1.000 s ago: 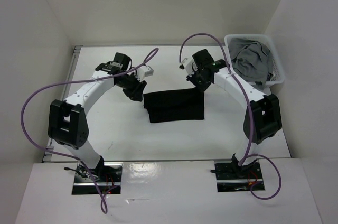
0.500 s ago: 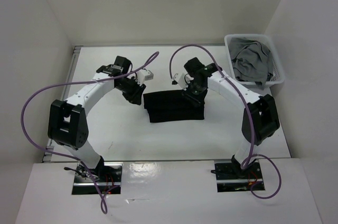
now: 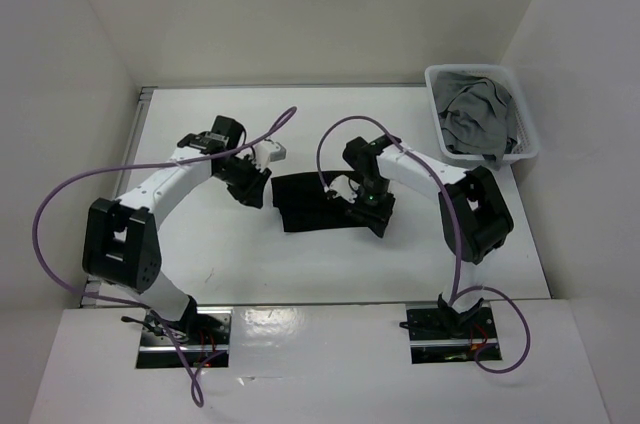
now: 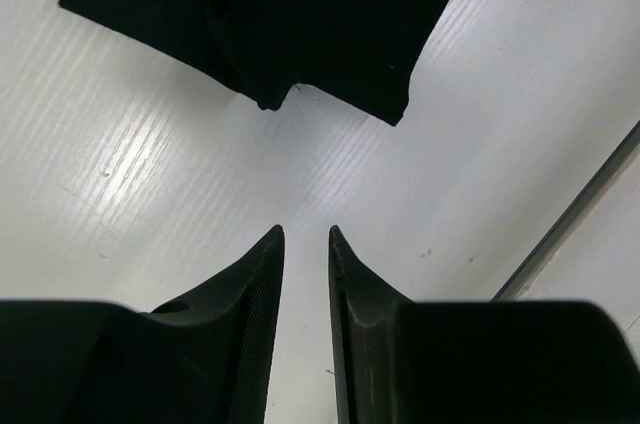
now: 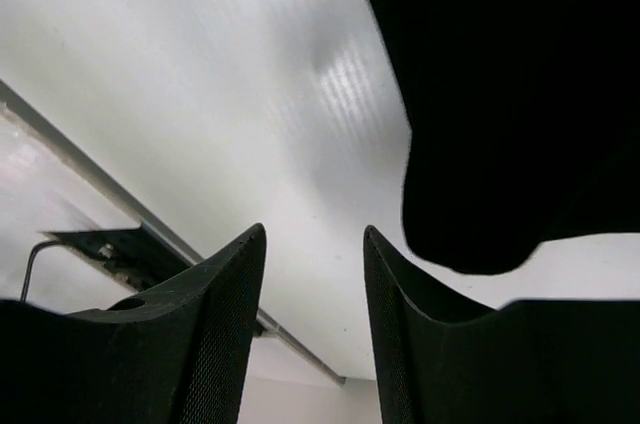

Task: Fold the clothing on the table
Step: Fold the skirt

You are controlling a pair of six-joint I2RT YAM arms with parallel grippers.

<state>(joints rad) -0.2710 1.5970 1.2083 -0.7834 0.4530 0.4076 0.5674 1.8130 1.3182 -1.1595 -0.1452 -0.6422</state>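
The black clothing [image 3: 310, 202] lies folded into a rough rectangle in the middle of the white table [image 3: 200, 134]. My left gripper [image 3: 253, 192] hovers just off its left end. In the left wrist view this gripper [image 4: 306, 234] is open by a narrow gap with only bare table between the fingers, and the clothing [image 4: 270, 14] lies ahead of the tips. My right gripper [image 3: 377, 216] is over the clothing's near right corner. In the right wrist view it [image 5: 313, 234] stands open and empty, with the clothing [image 5: 500, 94] beside its right finger.
A white plastic basket [image 3: 528, 139] holding a grey garment [image 3: 475, 119] stands at the table's far right corner. White walls enclose the table on three sides. A thin metal rail [image 4: 580, 214] runs along the table edge. Purple cables loop over both arms.
My right gripper has swung from the clothing's far right corner to its near right corner and has opened. My left gripper's jaws have narrowed and it has shifted slightly nearer.
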